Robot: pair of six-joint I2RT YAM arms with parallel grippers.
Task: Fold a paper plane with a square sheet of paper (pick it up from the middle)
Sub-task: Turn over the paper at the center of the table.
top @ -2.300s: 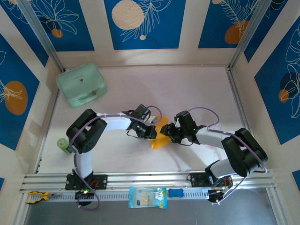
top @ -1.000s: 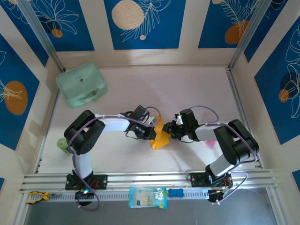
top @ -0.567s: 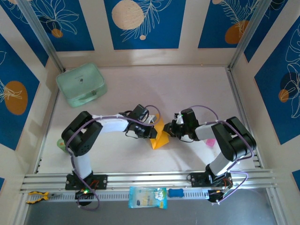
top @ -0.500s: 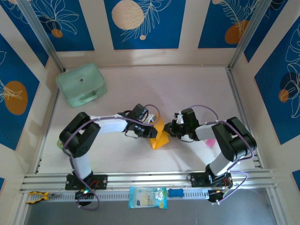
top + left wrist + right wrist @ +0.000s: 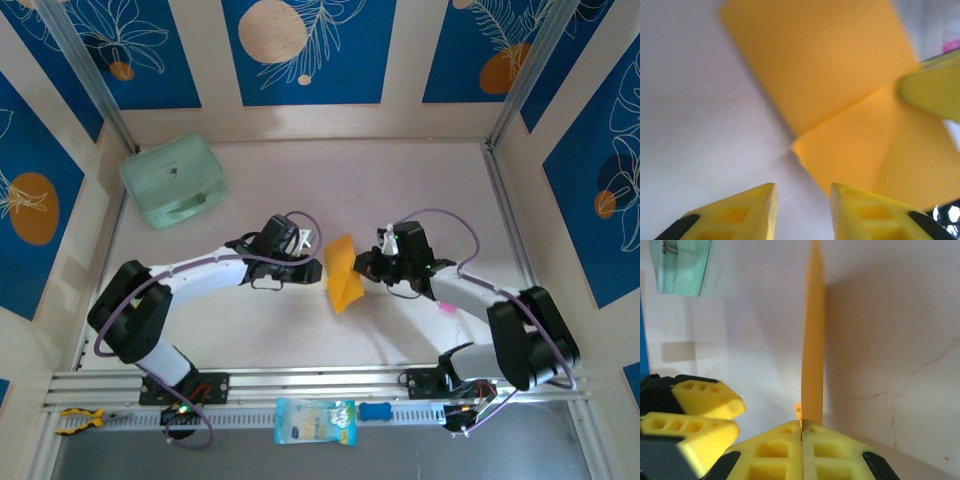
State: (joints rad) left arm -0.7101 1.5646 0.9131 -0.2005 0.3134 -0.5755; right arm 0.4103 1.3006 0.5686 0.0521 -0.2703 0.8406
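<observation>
The square sheet of paper [image 5: 342, 273] is orange-yellow and folded into a creased, pointed shape at the middle of the table. My right gripper [image 5: 362, 266] is shut on its right edge. In the right wrist view the sheet [image 5: 813, 340] stands edge-on, rising straight out of the closed right gripper [image 5: 801, 427]. My left gripper [image 5: 312, 265] sits just left of the sheet, apart from it. Seen from the left wrist, the left gripper [image 5: 802, 200] is open with bare table between its fingers. The folded sheet [image 5: 830, 90] lies just ahead, with a right-gripper finger [image 5: 935, 85] on its right side.
A mint-green case [image 5: 173, 180] sits at the back left of the table, also seen as the case [image 5: 680, 265] in the right wrist view. A pale blue packet [image 5: 314, 421], a blue object [image 5: 375, 411] and yellow pliers [image 5: 78, 420] lie along the front rail.
The left gripper has opened, let go of the sheet and drawn back left. The right gripper has shut on the sheet's right edge and shifted it slightly away from the rail.
</observation>
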